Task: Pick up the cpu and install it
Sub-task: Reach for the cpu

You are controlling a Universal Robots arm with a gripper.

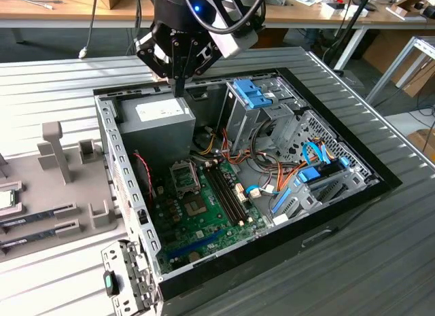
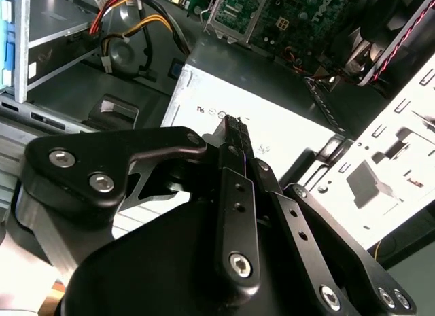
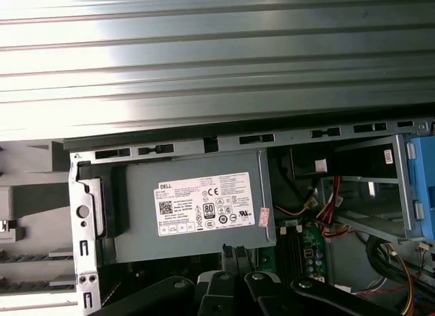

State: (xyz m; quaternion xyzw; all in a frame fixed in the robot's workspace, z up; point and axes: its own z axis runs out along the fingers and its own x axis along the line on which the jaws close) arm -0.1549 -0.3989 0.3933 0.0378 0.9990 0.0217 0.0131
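Claw (image 2: 234, 124) above power supply (image 3: 194, 206); cpu (image 1: 5, 199) half-cropped.

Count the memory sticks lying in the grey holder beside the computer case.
2, it seems, side by side in the grey holder at the exterior view's left: a far memory stick, a near memory stick. More may lie past the picture's edge.
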